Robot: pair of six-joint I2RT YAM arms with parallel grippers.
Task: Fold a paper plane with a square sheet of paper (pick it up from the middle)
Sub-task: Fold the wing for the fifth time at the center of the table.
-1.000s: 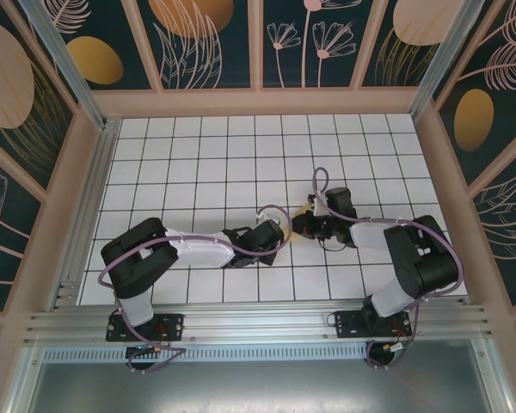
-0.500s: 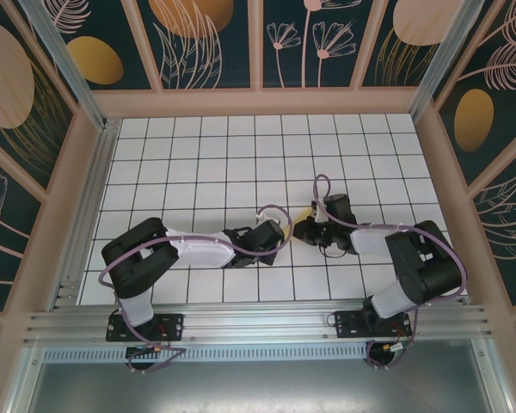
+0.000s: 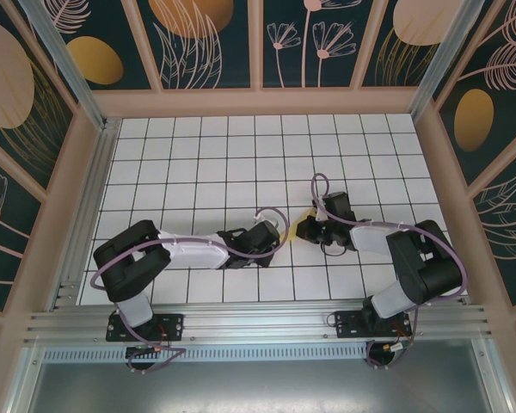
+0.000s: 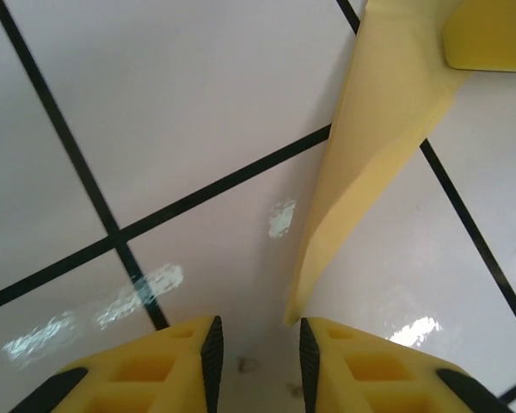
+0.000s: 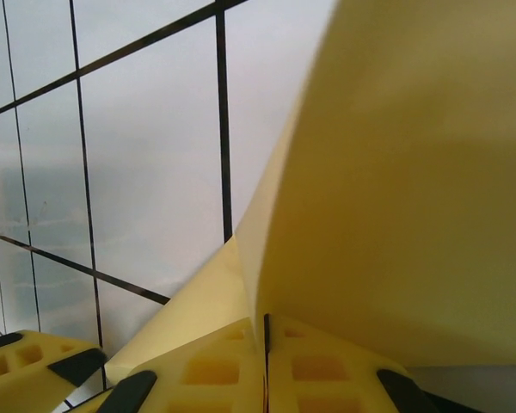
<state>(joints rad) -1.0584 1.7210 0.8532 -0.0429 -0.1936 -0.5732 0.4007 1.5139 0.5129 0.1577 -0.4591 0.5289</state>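
The pale-yellow sheet of paper [image 4: 374, 146] is folded into a narrow, pointed, creased shape and is held up off the tiles. My right gripper [image 5: 265, 323] is shut on it, the paper [image 5: 396, 172] rising from between its closed jaws. My left gripper [image 4: 256, 331] stands open just above the floor. The paper's pointed end sits just ahead of its right finger, and nothing lies between the pads. From above, the two grippers meet near the table's middle, left gripper [image 3: 281, 234] and right gripper [image 3: 303, 229], with a sliver of paper [image 3: 306, 214] showing.
The white tiled floor [image 3: 206, 163] with black grid lines stretches behind and to the left of both arms. Patterned walls on wooden frames enclose it on three sides. An aluminium rail [image 3: 258, 323] runs along the near edge by the arm bases.
My left gripper's jaws have parted and let go of the paper's tip. The left arm has shifted slightly left. The right gripper keeps its hold and has barely moved.
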